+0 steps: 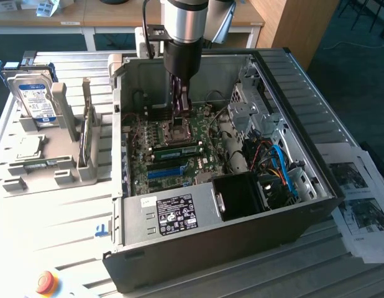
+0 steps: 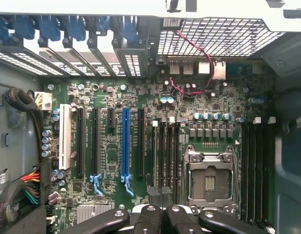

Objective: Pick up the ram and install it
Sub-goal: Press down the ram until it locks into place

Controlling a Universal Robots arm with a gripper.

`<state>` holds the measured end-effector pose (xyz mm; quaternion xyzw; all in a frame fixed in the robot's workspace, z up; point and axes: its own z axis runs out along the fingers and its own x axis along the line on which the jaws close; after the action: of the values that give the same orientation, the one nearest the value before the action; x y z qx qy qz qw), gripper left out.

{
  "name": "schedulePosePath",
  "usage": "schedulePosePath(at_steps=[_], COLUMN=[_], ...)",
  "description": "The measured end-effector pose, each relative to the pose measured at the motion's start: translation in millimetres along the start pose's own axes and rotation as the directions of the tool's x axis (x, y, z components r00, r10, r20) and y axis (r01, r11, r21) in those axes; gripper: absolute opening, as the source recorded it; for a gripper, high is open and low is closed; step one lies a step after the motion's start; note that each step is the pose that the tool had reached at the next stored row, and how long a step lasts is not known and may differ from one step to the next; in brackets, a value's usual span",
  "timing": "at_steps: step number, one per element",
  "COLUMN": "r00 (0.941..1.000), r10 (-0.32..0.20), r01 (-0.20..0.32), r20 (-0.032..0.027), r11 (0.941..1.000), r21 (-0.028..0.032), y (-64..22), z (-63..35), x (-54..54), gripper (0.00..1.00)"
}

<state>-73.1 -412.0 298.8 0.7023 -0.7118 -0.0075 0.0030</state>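
Observation:
The ram point(image 1: 175, 149) is a long green stick with dark chips, standing on edge in a black slot of the motherboard point(image 1: 156, 175) inside the open computer case point(image 1: 198, 217). My gripper point(image 1: 181, 117) hangs just beyond it, low over the empty processor socket point(image 1: 178, 131), apart from the stick. In the wrist view my gripper point(image 2: 160, 217) is shut, its black fingers pressed together with nothing between them. It sits over the row of black memory slots point(image 2: 166, 151) beside the processor socket point(image 2: 209, 178).
A grey tray point(image 1: 52, 171) at the exterior view's left carries a hard drive point(image 1: 35, 100), a square silver processor chip point(image 1: 28, 148) and another green stick point(image 1: 38, 163). The case walls, drive cage point(image 1: 248, 99) and a cable bundle point(image 1: 279, 164) crowd the motherboard. A red stop button point(image 1: 45, 282) sits in front.

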Motion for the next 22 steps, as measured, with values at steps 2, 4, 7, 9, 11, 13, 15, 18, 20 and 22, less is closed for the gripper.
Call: schedulePosePath(at_steps=[2, 4, 7, 9, 11, 13, 15, 18, 20, 22], r00=[1.0000, 1.0000, 1.0000, 1.0000, 1.0000, 1.0000, 1.0000, 1.0000, 1.0000, 1.0000], r10=[0.000, 0.000, 0.000, 0.000, 0.000, 0.000, 0.000, 0.000, 0.000, 0.000], r01=[0.000, 0.000, 0.000, 0.000, 0.000, 0.000, 0.000, 0.000, 0.000, 0.000], r20=[0.0000, 0.0000, -0.0001, 0.0000, -0.0002, -0.0003, -0.0003, -0.0002, -0.0002, -0.0003], r11=[1.0000, 1.0000, 1.0000, 1.0000, 1.0000, 1.0000, 1.0000, 1.0000, 1.0000, 1.0000], r21=[0.0000, 0.0000, 0.0000, 0.0001, 0.0001, 0.0000, 0.0000, 0.0000, 0.0000, 0.0000], y=[0.0, 0.1, 0.1, 0.1, 0.1, 0.1, 0.1, 0.1, 0.1, 0.1], z=[-1.4, -2.8, -4.5, -5.1, -5.2, -5.2, -5.2, -5.2, -5.2, -5.2], x=[0.0, 0.0, 0.0, 0.0, 0.0, 0.0, 0.0, 0.0, 0.0, 0.0], gripper=[0.10, 0.10, 0.10, 0.10, 0.10, 0.10, 0.10, 0.10, 0.10, 0.10])
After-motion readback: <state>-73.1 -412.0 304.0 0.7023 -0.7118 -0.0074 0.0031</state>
